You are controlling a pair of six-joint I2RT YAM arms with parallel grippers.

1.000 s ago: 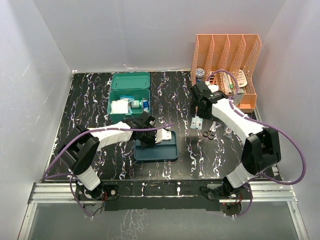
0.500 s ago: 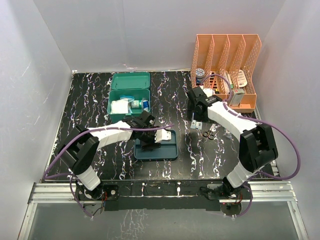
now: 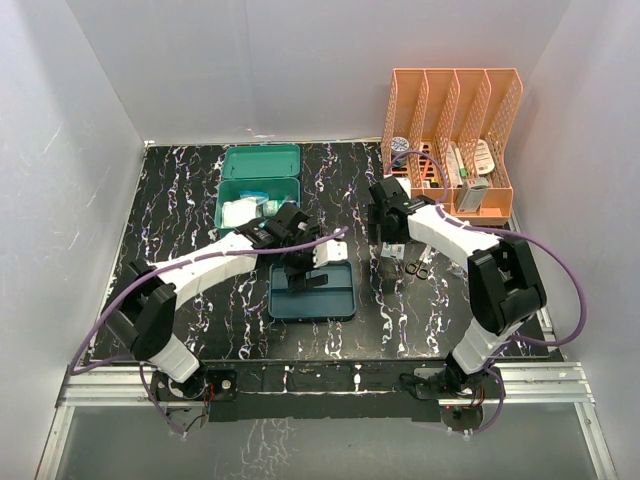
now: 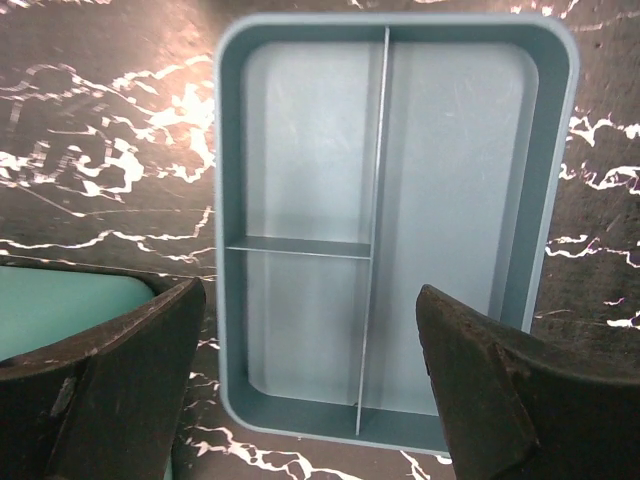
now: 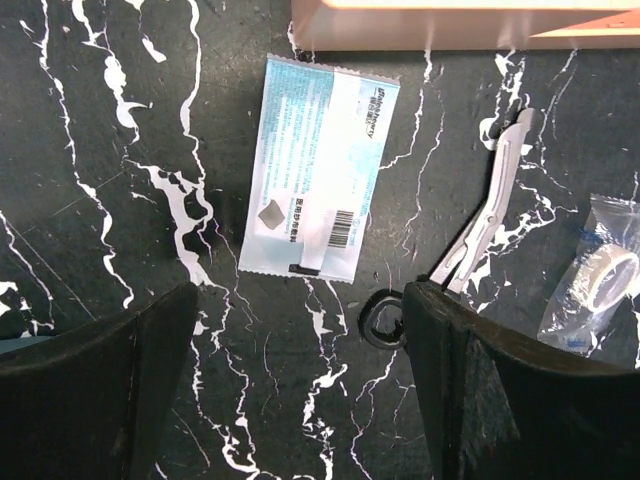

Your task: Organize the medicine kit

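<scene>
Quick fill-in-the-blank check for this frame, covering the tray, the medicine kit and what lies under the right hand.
1. The shallow blue-teal divided plastic tray beneath the left hand has ___ compartments, all empty.
2. The teal-green plastic medicine kit box has its lid ___.
3. In the right wrist view, below the right hand, the silver scissors lie to the picture's ___ of the flat white-and-blue sachet.

Missing words: three; open; right.

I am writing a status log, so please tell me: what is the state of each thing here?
Medicine kit: lid open, partly filled.
Tray: empty.
Rack: upright, partly filled.
Packet: lying flat.
Scissors: closed, lying flat.
Left fingers: open, above tray.
Right fingers: open, above packet.
</scene>
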